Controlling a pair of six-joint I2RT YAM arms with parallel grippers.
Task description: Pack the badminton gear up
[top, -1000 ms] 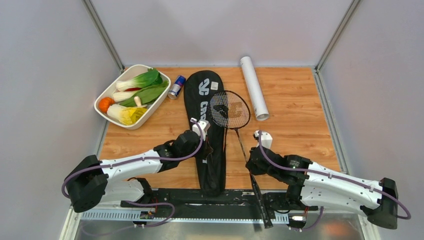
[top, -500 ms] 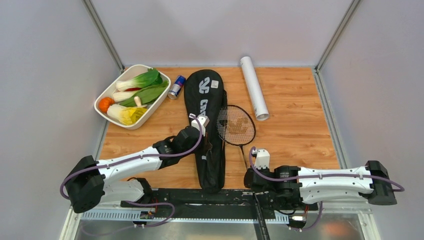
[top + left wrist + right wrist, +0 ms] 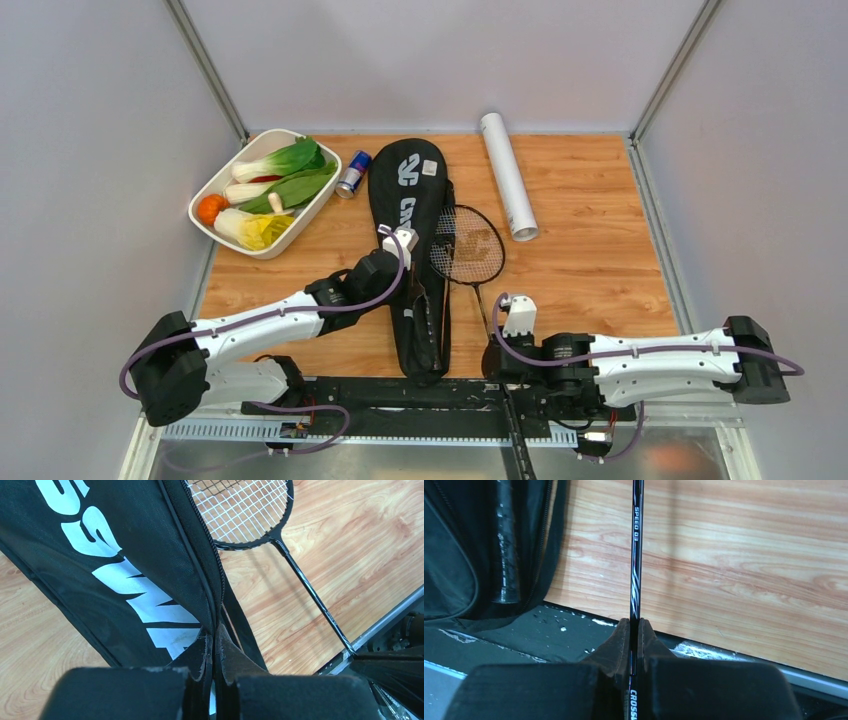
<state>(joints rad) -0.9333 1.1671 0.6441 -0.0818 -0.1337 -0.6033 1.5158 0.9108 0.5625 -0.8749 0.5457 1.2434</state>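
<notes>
Racket (image 3: 636, 555) in low, outstretched right gripper (image 3: 634, 626)

One black racket bag (image 3: 410, 190) lies at the centre of the surface (image 3: 590, 220). There are two rackets: one racket (image 3: 468, 245) just right of the bag, and a second racket (image 3: 506, 540) with only its grip showing inside the bag. One white tube (image 3: 507, 175) lies upper right of centre. One drink can (image 3: 352, 173) and one tray (image 3: 305, 212) of vegetables sit at upper left. There are two pincers: left pincer (image 3: 214, 652) and right pincer (image 3: 634, 630).
</notes>
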